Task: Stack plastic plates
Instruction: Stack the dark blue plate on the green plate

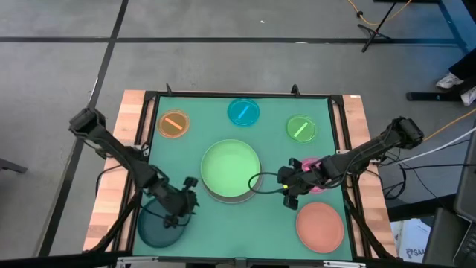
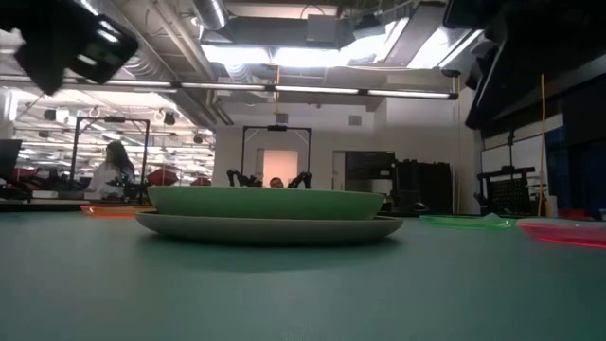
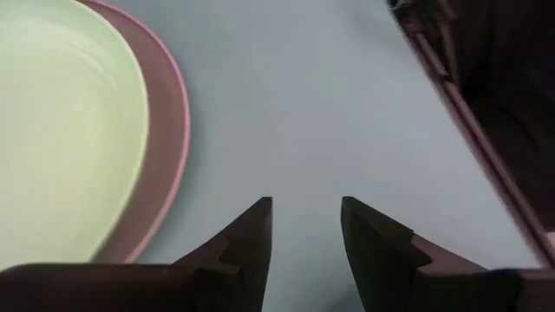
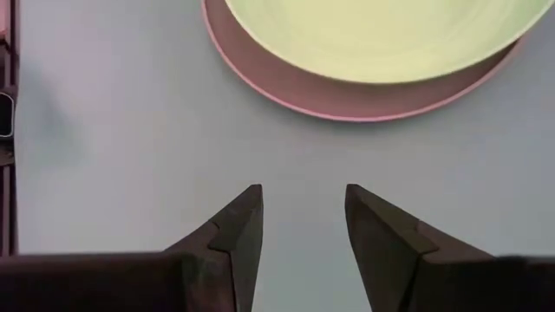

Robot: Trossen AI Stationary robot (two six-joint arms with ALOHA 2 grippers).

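The large light green plate (image 1: 231, 170) sits inside the grey-white plate (image 2: 270, 227) at mid-table. Orange (image 1: 173, 123), cyan (image 1: 243, 112) and lime (image 1: 300, 128) small plates lie along the far side. The pink plate (image 1: 313, 165) is partly hidden under my right arm. The salmon plate (image 1: 320, 225) lies near right, and the dark green plate (image 1: 158, 228) near left, under my left arm. My left gripper (image 1: 187, 195) hovers open just left of the stack, and my right gripper (image 1: 285, 186) is open just right of it. Both wrist views show open fingers over bare mat (image 3: 305, 217) (image 4: 302, 204).
A black frame (image 1: 338, 126) borders the green mat, with wooden table edges outside it. Bare mat lies between the stack and the near edge. A person sits far back in the room (image 2: 114, 170).
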